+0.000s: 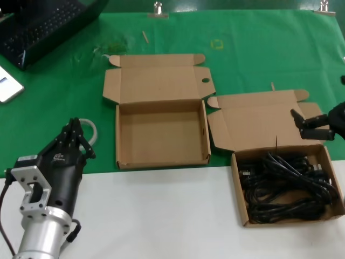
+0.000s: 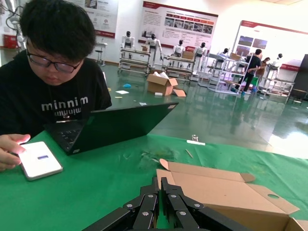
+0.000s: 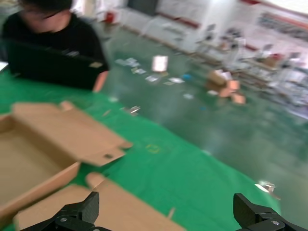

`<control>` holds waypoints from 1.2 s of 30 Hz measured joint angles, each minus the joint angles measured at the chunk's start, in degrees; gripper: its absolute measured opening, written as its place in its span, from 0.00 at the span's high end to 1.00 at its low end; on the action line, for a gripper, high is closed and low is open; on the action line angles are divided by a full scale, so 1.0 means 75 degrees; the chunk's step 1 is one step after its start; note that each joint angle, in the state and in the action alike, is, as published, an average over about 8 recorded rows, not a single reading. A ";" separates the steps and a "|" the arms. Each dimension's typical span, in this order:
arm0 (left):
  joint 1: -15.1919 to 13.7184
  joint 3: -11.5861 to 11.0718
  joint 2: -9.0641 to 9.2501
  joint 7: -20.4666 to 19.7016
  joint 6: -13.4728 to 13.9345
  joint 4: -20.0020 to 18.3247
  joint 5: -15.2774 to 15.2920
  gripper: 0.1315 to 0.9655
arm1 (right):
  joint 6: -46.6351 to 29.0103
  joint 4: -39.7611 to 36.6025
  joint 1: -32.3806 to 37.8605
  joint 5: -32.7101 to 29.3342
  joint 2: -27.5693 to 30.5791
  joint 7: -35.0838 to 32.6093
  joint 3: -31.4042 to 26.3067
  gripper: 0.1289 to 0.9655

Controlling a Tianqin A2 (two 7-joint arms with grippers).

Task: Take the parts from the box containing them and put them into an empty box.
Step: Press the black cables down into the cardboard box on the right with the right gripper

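The black cables (image 1: 285, 186) lie bundled in the right cardboard box (image 1: 237, 189) at the front right. The empty box (image 1: 161, 162) stands open at the centre, with a round hole in its lid's right flap. My right gripper (image 1: 308, 127) is open and empty, hovering over the cable box's lid (image 1: 253, 121), just behind the cables. In the right wrist view its gripper (image 3: 166, 216) is spread wide over that lid (image 3: 106, 207), and the empty box (image 3: 29, 163) lies beyond. My left gripper (image 1: 75, 135) is shut and parked at the front left; the left wrist view shows it (image 2: 162, 185) closed.
A whitish tubing ring (image 1: 92, 129) lies by the left gripper. A laptop (image 1: 43, 21) and a phone (image 1: 6, 83) are at the back left, with a person (image 2: 48, 72) behind them. Green mat (image 1: 259, 54) covers the back; the white table front (image 1: 161, 216) is nearest.
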 joint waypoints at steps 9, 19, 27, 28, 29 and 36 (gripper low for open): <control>0.0000 0.0000 0.0000 0.0000 0.0000 0.0000 0.0000 0.97 | -0.1928 -0.0240 0.0829 -0.1237 0.0910 0.0778 -0.0602 0.00; 0.0000 0.0000 0.0000 0.0000 0.0000 0.0000 0.0000 0.97 | -0.4188 -0.0512 0.1516 -0.1823 0.1358 0.0366 -0.0779 0.00; 0.0000 0.0000 0.0000 0.0000 0.0000 0.0000 0.0000 0.97 | -0.5872 -0.0804 0.1826 -0.1908 0.1534 -0.0338 -0.0870 0.00; 0.0000 0.0000 0.0000 0.0000 0.0000 0.0000 0.0000 0.97 | -0.6008 -0.0835 0.1833 -0.1932 0.1541 -0.0398 -0.0877 0.00; 0.0000 0.0000 0.0000 0.0000 0.0000 0.0000 0.0000 0.97 | -0.6128 -0.0865 0.1835 -0.1959 0.1543 -0.0452 -0.0883 0.00; 0.0000 0.0000 0.0000 0.0000 0.0000 0.0000 0.0000 0.97 | -0.6564 -0.1173 0.1822 -0.2289 0.1416 -0.0668 -0.0938 0.00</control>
